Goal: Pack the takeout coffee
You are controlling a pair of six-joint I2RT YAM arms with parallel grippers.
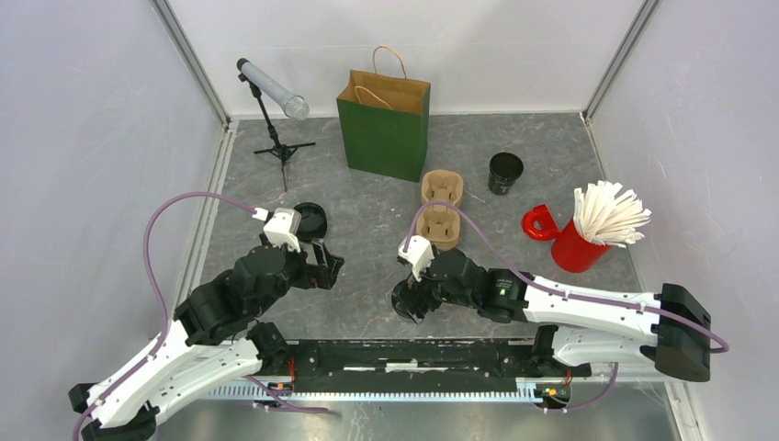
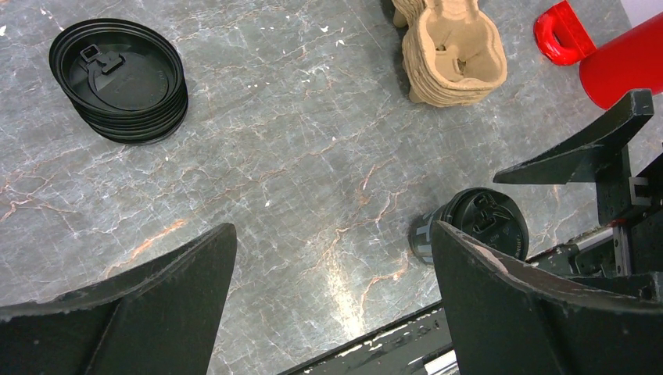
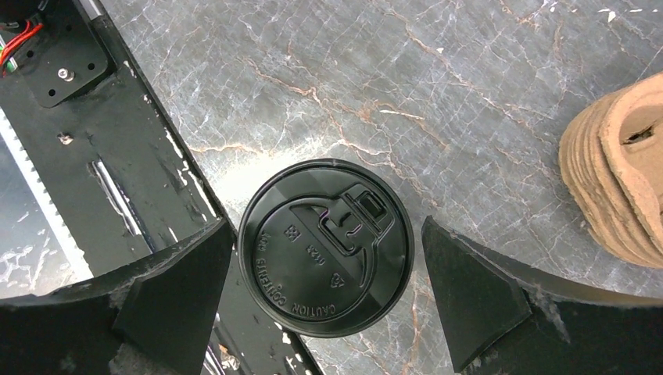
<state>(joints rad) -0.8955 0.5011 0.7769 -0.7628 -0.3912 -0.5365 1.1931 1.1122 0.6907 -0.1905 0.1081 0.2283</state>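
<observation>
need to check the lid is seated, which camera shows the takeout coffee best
The right wrist view: the takeout coffee sits centred, seen from straight above, whole sip lid and lettering clear. The left wrist view shows it small, partly behind a finger. The top external view mostly hides it under the right gripper.

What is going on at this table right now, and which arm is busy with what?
The right gripper is open over the lidded cup, with a finger to each side in its wrist view and no grip yet. The cup stands upright on the table near the arms' bases. The left gripper is open and empty above bare table. The trays and the bag stand farther back, so nothing is packed yet.
</observation>
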